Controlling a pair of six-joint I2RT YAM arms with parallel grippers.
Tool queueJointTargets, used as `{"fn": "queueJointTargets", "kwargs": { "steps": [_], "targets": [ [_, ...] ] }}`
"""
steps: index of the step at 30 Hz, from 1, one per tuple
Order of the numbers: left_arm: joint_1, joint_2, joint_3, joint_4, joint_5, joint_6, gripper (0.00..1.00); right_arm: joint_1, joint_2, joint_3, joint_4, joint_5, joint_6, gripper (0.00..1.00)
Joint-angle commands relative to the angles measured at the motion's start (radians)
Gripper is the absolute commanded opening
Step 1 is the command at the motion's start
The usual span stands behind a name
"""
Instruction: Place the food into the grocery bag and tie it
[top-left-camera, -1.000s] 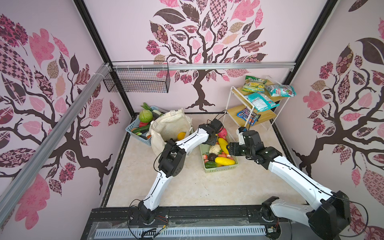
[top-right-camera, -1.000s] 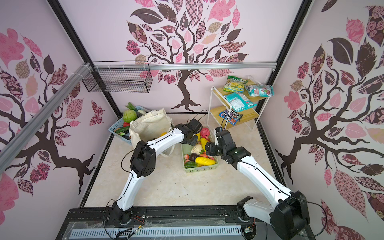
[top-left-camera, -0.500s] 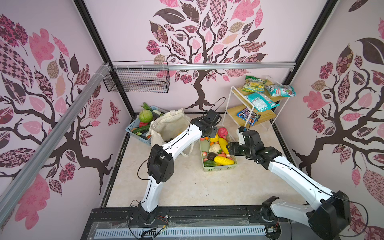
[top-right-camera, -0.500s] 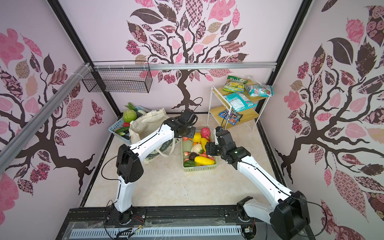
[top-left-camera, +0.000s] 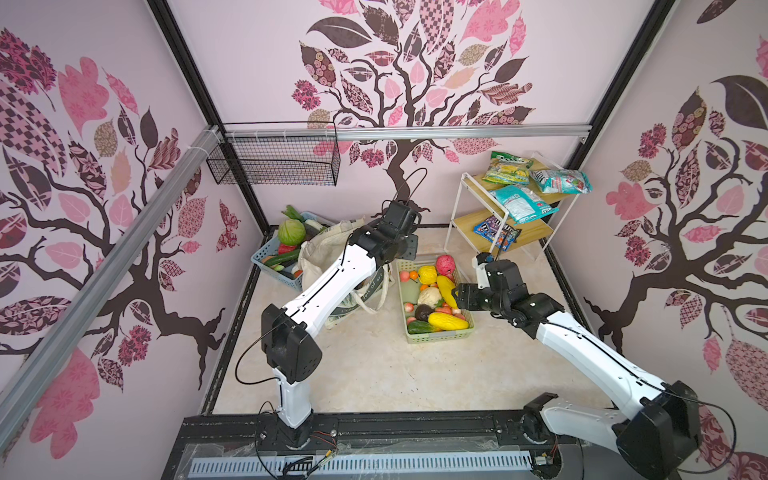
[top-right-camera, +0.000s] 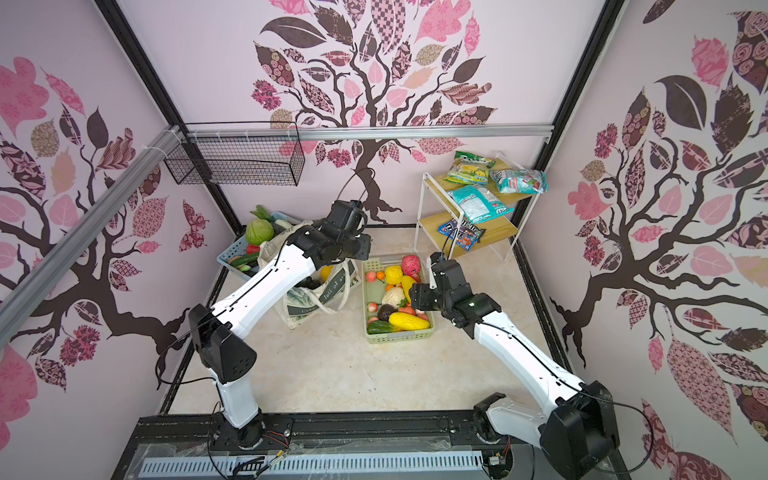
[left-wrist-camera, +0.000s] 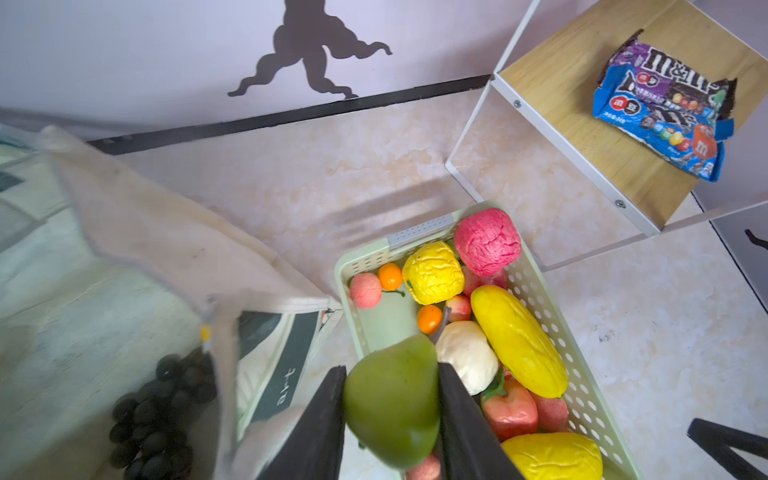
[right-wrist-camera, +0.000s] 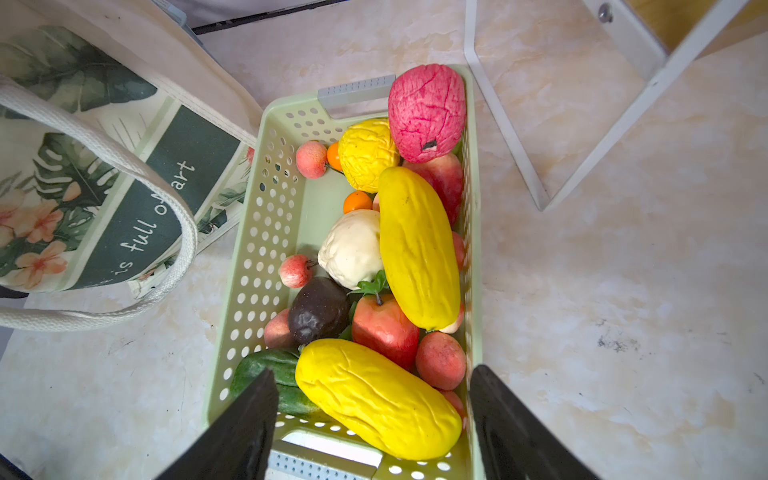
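Plainly one green pear (left-wrist-camera: 392, 399), two long yellow fruits (right-wrist-camera: 417, 245).

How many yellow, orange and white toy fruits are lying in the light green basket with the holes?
In the pale-green perforated plastic basket:
yellow plastic toy fruits: 3
small round orange toy fruits: 2
white bumpy toy fruit: 1
Total: 6

Grocery bag (top-left-camera: 318, 255) left of fruit basket (top-left-camera: 440, 335); shelf (top-left-camera: 530, 232) behind; vegetable basket (top-left-camera: 282, 280) behind bag
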Motion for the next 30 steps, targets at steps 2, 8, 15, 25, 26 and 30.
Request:
{"fn": "queueJointTargets", "kwargs": {
  "steps": [2,8,15,25,26,30],
  "targets": [
    [0.049,-0.072,-0.067,-0.002,-0.053,0.024,0.38,-0.002,0.023,0.048,0.02,-0.025,-0.004,0.75],
    [0.152,-0.169,-0.208,0.042,-0.038,-0.002,0.39,0.005,0.039,0.067,0.024,-0.04,-0.004,0.75],
    [0.272,-0.212,-0.351,0.082,-0.008,-0.025,0.39,0.019,0.052,0.083,0.024,-0.04,-0.004,0.75],
    [0.35,-0.156,-0.468,0.137,0.016,-0.04,0.39,0.037,0.059,0.081,0.024,-0.038,0.0,0.75],
    [0.35,-0.151,-0.476,0.143,0.02,-0.044,0.39,0.037,0.059,0.08,0.024,-0.039,0.001,0.75],
    [0.35,-0.125,-0.483,0.151,0.031,-0.057,0.41,0.038,0.06,0.069,0.031,-0.038,0.002,0.75]
  ]
}}
